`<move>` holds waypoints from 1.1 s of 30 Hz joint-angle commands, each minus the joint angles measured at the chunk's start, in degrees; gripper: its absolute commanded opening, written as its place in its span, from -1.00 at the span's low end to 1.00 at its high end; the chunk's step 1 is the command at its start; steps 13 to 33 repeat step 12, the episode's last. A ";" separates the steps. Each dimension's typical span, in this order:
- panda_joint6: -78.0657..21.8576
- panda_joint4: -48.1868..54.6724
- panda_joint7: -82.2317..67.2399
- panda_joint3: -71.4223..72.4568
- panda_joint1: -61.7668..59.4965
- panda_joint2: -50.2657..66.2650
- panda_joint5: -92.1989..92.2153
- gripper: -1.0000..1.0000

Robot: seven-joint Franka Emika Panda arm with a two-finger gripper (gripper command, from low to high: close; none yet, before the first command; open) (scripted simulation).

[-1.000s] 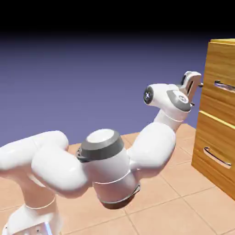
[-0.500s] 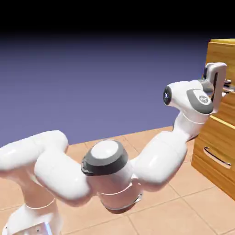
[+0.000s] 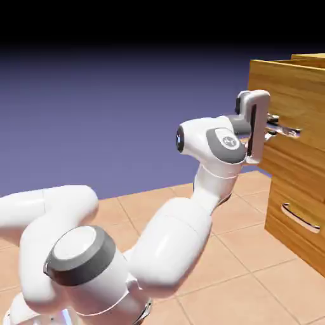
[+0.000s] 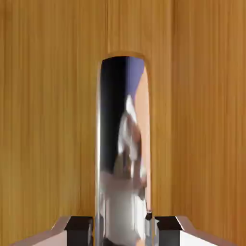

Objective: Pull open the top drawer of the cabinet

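— Honey-brown wood: the cabinet (image 3: 298, 209) fills the exterior view's right edge, and its top drawer (image 3: 285, 95) stands out past the lower front, partly open.

— How should the pull go?

— Straight out along the drawer's travel, wrist level — the gripper (image 3: 274, 127) has its fingers clamped on the bar handle (image 3: 285, 130), so any twist could slip it.

— And the hand view?

— It shows the mirror-bright handle (image 4: 122, 153) between the finger tips (image 4: 79, 226), against the wood; only the exterior view shows how far the drawer is out.
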 commanded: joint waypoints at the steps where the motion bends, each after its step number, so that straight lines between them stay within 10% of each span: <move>1: -0.19 -2.08 -0.06 0.44 -1.93 0.29 0.76 -1.00; 8: 0.24 -15.24 -0.84 3.84 -15.78 2.84 6.32 -1.00; 9: 0.24 -15.24 -0.84 3.84 -15.78 2.85 6.32 1.00; 33: 1.10 -18.43 -1.55 4.87 -19.93 3.81 8.51 1.00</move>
